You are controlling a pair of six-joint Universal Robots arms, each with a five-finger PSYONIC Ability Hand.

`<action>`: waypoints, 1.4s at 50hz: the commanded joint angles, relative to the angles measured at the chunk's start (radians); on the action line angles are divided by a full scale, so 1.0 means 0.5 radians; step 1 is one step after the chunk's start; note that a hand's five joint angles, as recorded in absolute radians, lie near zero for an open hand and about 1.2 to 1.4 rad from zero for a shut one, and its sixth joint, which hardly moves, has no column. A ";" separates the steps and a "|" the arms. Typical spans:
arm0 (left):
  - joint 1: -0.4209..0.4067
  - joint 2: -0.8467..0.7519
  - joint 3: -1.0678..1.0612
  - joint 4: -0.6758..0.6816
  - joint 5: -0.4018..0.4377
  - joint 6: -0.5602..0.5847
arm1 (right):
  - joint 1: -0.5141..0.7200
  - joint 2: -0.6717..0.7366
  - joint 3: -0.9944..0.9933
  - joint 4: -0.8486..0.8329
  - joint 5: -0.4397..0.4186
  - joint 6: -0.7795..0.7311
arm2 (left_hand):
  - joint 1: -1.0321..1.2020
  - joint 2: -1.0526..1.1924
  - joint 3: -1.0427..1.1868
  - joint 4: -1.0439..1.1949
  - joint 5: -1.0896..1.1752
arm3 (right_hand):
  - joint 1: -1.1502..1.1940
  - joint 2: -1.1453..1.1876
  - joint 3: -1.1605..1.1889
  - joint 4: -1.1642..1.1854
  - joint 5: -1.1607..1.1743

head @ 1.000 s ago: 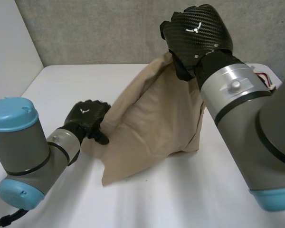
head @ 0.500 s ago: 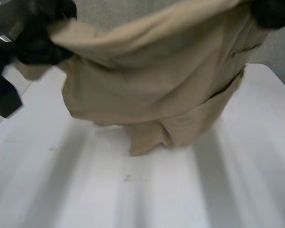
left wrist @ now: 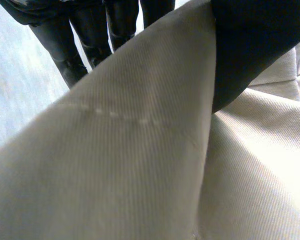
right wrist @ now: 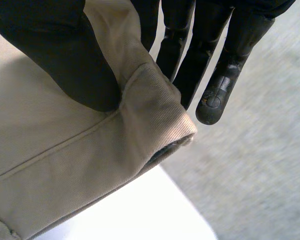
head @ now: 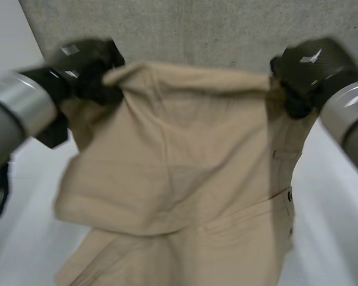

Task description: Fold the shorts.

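The beige shorts (head: 185, 173) hang spread out in the air in front of a grey wall (head: 197, 27), held up by their top edge between the 2 arms. The left robot hand (head: 89, 68) grips 1 upper corner and the right robot hand (head: 307, 74) grips the other, so the top edge runs nearly level between them with a slight sag. Below that edge the cloth falls in broad, loose folds over the white tabletop (head: 331, 238), and its lower part passes out of the head view, so I cannot tell whether it touches the surface. In the left wrist view the left robot hand is closed on the cloth: its thumb (left wrist: 255, 45) presses on the near face of the fabric while its fingers (left wrist: 90, 35) stand behind it, the cloth pinched between them. A faint line of stitching (left wrist: 115, 112) crosses the fabric just below the fingers. In the right wrist view the right robot hand is likewise closed on the shorts: its thumb (right wrist: 65, 55) bears down on a stitched hem (right wrist: 155, 110) at the very corner, and the nearly straight fingers (right wrist: 190, 55) back the cloth from the far side. The corner of the hem juts out just past the thumb tip, beside the fingertips.
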 commanded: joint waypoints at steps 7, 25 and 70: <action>-0.040 -1.168 0.630 0.569 -0.272 0.474 | -0.010 0.847 -0.154 -0.917 0.055 0.056 | 0.465 0.398 0.410 0.393 0.542 | 0.821 0.434 0.441 0.409 0.514; -0.068 -1.411 0.846 1.275 -0.331 0.536 | -0.013 1.118 -0.321 -1.431 0.064 -0.024 | -1.977 -2.044 -2.032 -2.048 -1.900 | -1.623 -2.009 -2.002 -2.034 -1.930; -0.654 0.114 -1.299 0.361 -0.837 -0.096 | -0.802 0.405 1.211 -0.777 -1.160 -0.306 | -1.560 -1.627 -1.615 -1.632 -1.483 | -0.804 -1.190 -1.184 -1.215 -1.111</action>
